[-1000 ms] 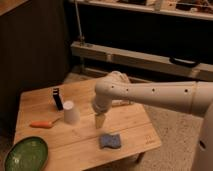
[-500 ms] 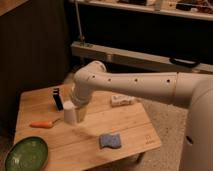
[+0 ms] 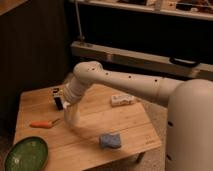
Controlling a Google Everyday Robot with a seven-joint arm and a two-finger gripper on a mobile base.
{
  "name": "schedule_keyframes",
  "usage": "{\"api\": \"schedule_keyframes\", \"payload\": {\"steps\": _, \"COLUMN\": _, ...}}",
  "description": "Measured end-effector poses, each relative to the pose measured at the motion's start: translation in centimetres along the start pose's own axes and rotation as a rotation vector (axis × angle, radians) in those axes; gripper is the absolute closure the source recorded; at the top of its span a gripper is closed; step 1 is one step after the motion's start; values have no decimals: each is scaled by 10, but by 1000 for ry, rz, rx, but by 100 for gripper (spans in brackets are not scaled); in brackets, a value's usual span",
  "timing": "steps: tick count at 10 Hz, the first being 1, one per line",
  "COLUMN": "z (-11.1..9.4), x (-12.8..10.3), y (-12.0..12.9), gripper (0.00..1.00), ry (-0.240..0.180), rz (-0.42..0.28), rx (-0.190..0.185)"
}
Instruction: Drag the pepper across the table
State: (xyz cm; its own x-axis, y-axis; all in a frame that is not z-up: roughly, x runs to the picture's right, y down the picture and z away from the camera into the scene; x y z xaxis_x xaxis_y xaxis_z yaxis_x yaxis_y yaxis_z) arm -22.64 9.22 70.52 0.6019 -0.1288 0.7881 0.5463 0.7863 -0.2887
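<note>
The pepper [image 3: 41,124] is a slim orange-red vegetable lying flat on the left part of the light wooden table [image 3: 130,125]. My white arm reaches in from the right and bends down over the table's middle-left. Its lower end, the gripper [image 3: 66,118], hangs to the right of the pepper's thin stem end, well above the tabletop. The gripper is open and holds nothing. The pepper lies free on the wood, and the gripper does not touch it.
A green plate [image 3: 25,154] sits at the front left corner. A blue sponge [image 3: 110,141] lies near the front edge. A white packet [image 3: 122,100] rests at the back right, and a small black object [image 3: 58,100] stands behind the arm. Dark shelving runs behind the table.
The arm has swung left and slightly upward across the table, bringing the gripper from the middle to nearer the pepper. It now covers the white cup. The pepper has not moved.
</note>
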Motion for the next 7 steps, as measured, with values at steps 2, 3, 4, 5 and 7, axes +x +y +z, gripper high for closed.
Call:
{"api": "schedule_keyframes", "payload": {"steps": 2, "z": 17, "x": -2, "y": 1, "gripper": 20, "ry": 27, "rz": 6, "rx": -3}}
{"api": "schedule_keyframes", "payload": {"steps": 3, "z": 26, "x": 8, "y": 1, "gripper": 20, "ry": 63, "rz": 54, "rx": 5}}
{"api": "schedule_keyframes", "payload": {"steps": 4, "z": 32, "x": 11, "y": 0, "gripper": 20, "ry": 82, "rz": 78, "rx": 13}}
{"api": "schedule_keyframes", "payload": {"steps": 5, "z": 37, "x": 16, "y": -2, "gripper": 20, "ry": 104, "rz": 100, "rx": 22}}
{"api": "schedule_keyframes", "payload": {"steps": 7, "z": 38, "x": 25, "y": -7, "gripper": 20, "ry": 135, "rz": 140, "rx": 40}}
